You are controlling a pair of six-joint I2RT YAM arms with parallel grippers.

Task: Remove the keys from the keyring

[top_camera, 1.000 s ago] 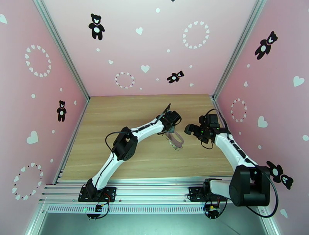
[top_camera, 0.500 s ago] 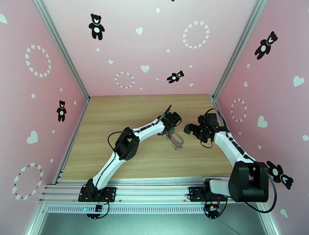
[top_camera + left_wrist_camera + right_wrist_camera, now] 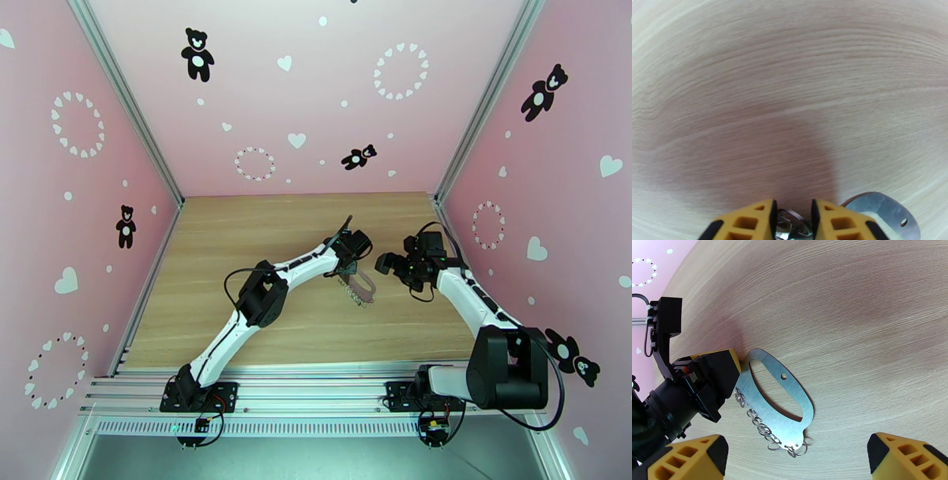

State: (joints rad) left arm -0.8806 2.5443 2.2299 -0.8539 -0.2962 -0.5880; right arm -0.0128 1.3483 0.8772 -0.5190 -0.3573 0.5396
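Since the keyring point(image 3: 788, 380) is a thin, flat oval plate of bright metal with a long slot through it and a row of small wire rings point(image 3: 762, 429) hung along one edge, I judge it light, stiff and slippery, more apt to skate over the wooden table point(image 3: 869, 319) at a push than to lift. It lies flat near the middle of the table, between the two grippers in the overhead view. There are no keys among the rings. The left gripper point(image 3: 793, 215) stands at one end of the ring row, its yellow fingers point(image 3: 750, 221) drawn close about one small ring point(image 3: 790, 229); whether they press it yet I cannot tell. The right gripper point(image 3: 798, 467) hovers just beside the plate with its fingers spread wide and nothing between them. The plate's edge looks too tight on the wood to get under, so the better hold seems a ring or the slot's rim, one gripper pinning the plate while the other works at a ring; such thin wire could easily slip free.
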